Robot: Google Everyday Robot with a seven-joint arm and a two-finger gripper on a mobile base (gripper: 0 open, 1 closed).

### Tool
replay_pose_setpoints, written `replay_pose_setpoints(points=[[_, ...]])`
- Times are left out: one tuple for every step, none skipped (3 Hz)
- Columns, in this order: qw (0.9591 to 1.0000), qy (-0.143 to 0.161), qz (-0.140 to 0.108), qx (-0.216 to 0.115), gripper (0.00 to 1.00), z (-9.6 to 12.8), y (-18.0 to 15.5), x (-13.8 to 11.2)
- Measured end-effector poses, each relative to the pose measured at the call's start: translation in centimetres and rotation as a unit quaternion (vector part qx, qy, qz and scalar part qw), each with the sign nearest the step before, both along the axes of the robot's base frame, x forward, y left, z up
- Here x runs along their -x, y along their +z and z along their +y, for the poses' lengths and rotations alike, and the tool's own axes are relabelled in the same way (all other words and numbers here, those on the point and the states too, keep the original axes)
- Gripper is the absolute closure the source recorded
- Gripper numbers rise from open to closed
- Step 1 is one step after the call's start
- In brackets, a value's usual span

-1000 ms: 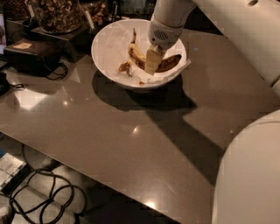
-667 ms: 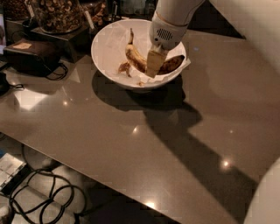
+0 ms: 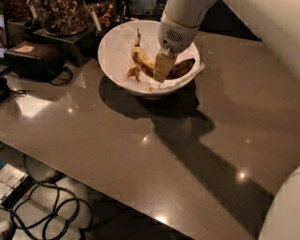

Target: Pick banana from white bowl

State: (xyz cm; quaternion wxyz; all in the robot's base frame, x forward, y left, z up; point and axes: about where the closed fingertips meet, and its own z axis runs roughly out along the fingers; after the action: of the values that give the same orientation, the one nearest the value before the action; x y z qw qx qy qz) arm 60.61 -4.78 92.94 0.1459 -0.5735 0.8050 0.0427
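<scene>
Item: one banana (image 3: pixel 141 59), curved, dull yellow with heavy brown speckling, lying in the white bowl (image 3: pixel 111 44) on its crinkled paper lining, stem toward the far rim. A small brown scrap (image 3: pixel 133 72) lies just beside it. Gripper (image 3: pixel 163 73): lowered into the bowl, tip over the banana's middle and hiding it; whether it is apart, together or clamped cannot be told. Bowl stands on a glossy brown table (image 3: pixel 140 154), near a jar of snacks (image 3: pixel 61 14) and a black case (image 3: pixel 33 58). Cables (image 3: pixel 47 216) lie below the table's edge.

White arm (image 3: pixel 187 14), (seemingly) tan pincer (image 3: pixel 162 74) in bowl (image 3: pixel 110 47)
</scene>
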Motion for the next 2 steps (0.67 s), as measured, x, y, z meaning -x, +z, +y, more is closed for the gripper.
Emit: replay_pose_setpoints(points=[[0.9994, 0.035, -0.008, 0.002, 1.00, 1.1, 1.2, 3.0], [0.9975, 0.068, -0.013, 0.009, 1.00, 2.1, 2.5, 6.2]])
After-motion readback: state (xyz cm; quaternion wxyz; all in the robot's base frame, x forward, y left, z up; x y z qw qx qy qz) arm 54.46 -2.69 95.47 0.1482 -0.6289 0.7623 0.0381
